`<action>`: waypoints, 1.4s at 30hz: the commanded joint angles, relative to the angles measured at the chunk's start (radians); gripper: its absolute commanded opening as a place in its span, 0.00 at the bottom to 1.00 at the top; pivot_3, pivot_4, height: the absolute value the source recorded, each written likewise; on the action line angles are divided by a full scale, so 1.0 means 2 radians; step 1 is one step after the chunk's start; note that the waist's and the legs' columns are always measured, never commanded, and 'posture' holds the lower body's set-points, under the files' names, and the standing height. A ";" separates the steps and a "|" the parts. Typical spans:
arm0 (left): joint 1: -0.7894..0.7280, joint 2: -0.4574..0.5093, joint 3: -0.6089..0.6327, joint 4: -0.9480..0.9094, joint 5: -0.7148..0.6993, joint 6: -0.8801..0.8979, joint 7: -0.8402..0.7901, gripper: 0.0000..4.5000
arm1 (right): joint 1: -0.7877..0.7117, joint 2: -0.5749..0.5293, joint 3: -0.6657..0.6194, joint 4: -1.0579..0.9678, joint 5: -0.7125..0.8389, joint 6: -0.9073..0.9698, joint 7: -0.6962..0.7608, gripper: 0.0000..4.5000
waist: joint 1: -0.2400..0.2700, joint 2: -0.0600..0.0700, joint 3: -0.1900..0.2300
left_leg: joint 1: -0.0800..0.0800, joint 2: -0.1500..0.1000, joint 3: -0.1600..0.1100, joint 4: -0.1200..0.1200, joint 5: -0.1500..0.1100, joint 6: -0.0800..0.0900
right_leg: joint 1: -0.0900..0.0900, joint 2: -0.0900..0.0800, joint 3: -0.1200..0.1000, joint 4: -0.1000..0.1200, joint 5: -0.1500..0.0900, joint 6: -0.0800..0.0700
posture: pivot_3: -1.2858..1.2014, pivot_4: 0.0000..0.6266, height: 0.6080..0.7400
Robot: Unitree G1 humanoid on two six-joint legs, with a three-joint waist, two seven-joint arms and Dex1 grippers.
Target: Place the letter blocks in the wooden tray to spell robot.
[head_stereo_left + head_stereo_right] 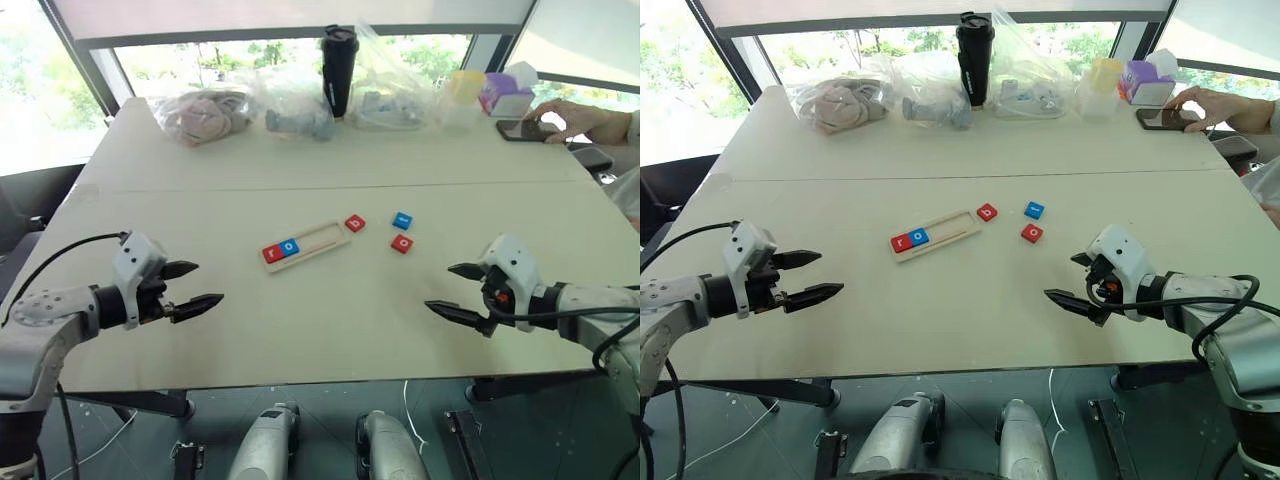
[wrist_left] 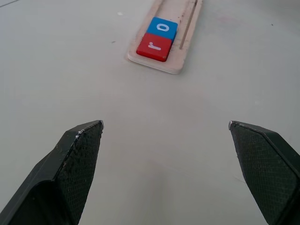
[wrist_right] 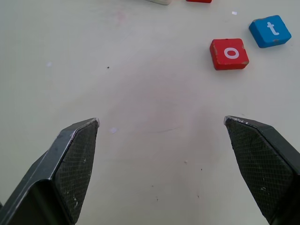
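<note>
Wooden tray: I read red r, blue o seated at its left end.
Loose on table: red b, red o, blue t.
Left gripper, right gripper: I see both spread wide, empty.

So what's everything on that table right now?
wooden tray: one, pale, mid-table
blocks in tray: two, red r, blue o, side by side at its left end
loose blocks: three, red b, blue t, red o, on the table right of tray
black cup: one, far edge
plastic bags: several, clear, far edge
person's hand: on a phone, far right corner
left gripper: jaws open
right gripper: jaws open
</note>
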 commanded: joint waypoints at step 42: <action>-0.228 -0.051 -0.170 0.199 0.126 -0.105 -0.022 1.00 | -0.125 0.093 0.072 -0.026 0.049 0.058 -0.095 0.99 | 0.002 0.000 0.000 | 0.001 -0.001 0.001 0.002 0.001 0.002 | 0.001 0.000 0.000 0.001 0.001 0.002 | 0.52 0.24 1.00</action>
